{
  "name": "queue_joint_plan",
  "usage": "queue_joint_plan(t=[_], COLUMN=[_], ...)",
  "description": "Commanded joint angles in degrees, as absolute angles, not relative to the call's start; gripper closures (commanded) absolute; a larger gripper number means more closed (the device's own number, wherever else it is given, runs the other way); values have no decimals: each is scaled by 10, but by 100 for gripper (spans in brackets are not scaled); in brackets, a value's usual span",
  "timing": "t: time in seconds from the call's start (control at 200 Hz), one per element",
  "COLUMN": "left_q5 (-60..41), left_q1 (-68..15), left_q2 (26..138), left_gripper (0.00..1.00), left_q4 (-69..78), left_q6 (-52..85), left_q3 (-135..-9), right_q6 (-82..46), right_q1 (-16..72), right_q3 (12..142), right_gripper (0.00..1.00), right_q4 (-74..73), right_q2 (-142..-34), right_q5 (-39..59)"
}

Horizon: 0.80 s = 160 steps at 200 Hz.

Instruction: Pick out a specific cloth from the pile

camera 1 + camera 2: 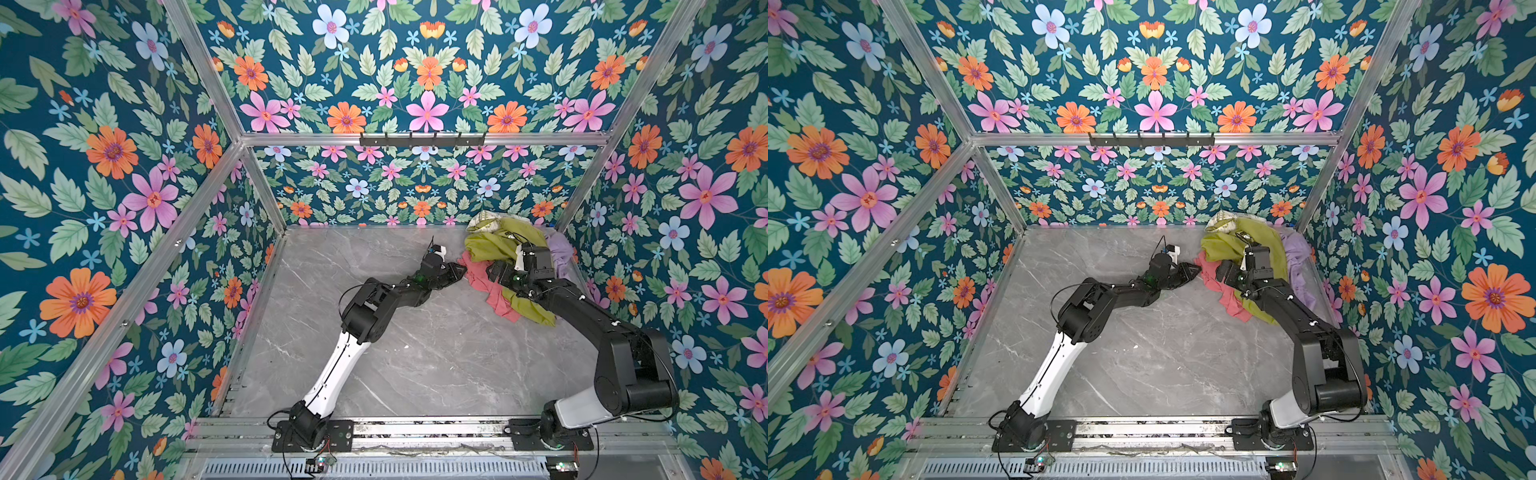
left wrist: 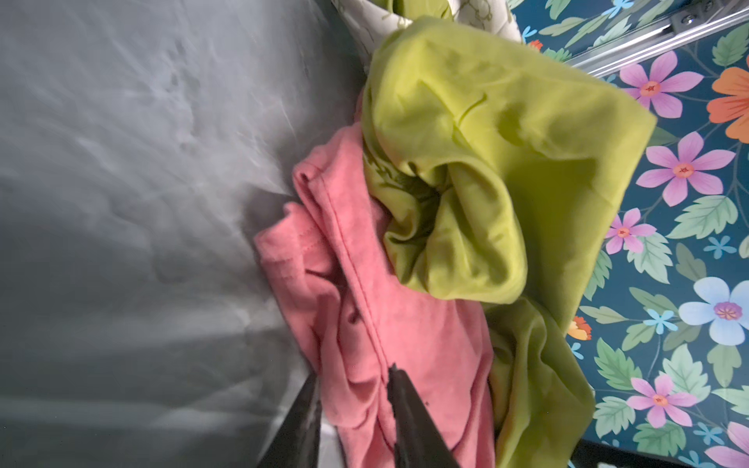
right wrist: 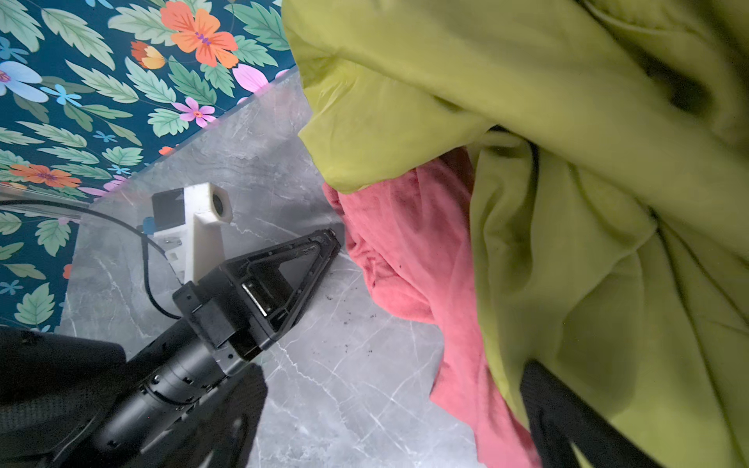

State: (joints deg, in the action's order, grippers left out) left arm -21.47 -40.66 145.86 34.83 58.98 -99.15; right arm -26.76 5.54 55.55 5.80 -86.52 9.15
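Observation:
The pile (image 1: 505,243) sits in the far right corner of the table in both top views. The salmon-pink cloth (image 1: 482,284) (image 1: 1214,284) spills out of its near left side, partly under the olive-green cloth (image 1: 494,245). My left gripper (image 1: 459,272) (image 2: 352,372) reaches the pink cloth's (image 2: 364,304) edge. Its fingers stand a little apart, with a fold of pink fabric between them. My right gripper (image 1: 496,272) (image 3: 389,372) hovers wide open over the pile. One finger (image 3: 567,425) is above olive-green fabric (image 3: 527,101), beside the pink cloth (image 3: 413,251).
A pale lilac cloth (image 1: 559,249) and a cream patterned cloth (image 1: 482,220) lie at the back of the pile against the floral walls. The grey marble table (image 1: 395,353) stretches to the left and front. A black hook rail (image 1: 422,139) hangs on the back frame.

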Motion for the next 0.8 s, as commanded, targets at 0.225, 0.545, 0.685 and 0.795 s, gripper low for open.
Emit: queue_joint_plan(t=[0.225,0.545,0.685,0.795], left_q5=[-206,-211,-215,-217], left_q1=[-411,-411,-412,-413], left_q2=[1481,1489,1494,1498], left_gripper=[68,70,70,71], left_q4=[316,315,315,316], left_q6=[590,582,581,581], left_q3=[-1027,-1036,-1044,-1047], right_q6=[-265,-264,-265,-265], right_q1=[56,55,55,56], right_q3=[562,566,565,565], right_gripper=[1,1,0,1], right_q4=[61,66,66,66], right_q2=[-867,-860,-857,-855], right_q5=[83,82,81,79])
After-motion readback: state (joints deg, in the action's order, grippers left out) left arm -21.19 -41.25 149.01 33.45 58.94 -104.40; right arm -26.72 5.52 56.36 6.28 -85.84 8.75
